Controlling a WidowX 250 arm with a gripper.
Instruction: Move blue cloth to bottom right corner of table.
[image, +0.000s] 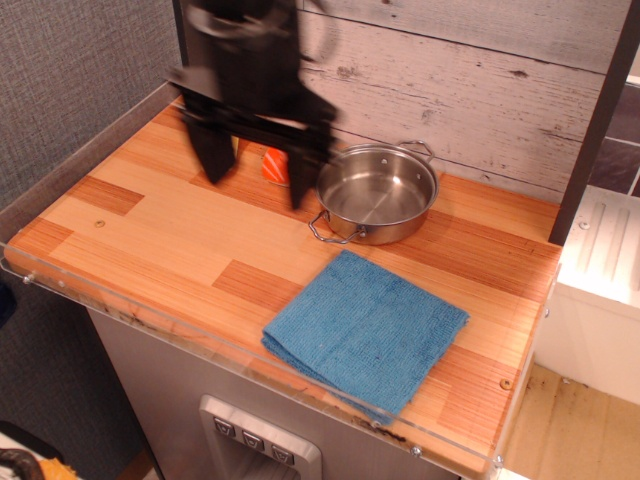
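The blue cloth lies flat and folded on the table near its front right corner, just in front of the steel pot. My gripper is blurred, high above the back left part of the table, well away from the cloth. Its two black fingers hang down spread apart with nothing between them.
A steel pot with two handles stands behind the cloth. An orange object shows partly behind the gripper. A clear acrylic rim runs along the front edge. A grey plank wall stands at the back, and a dark post at the right.
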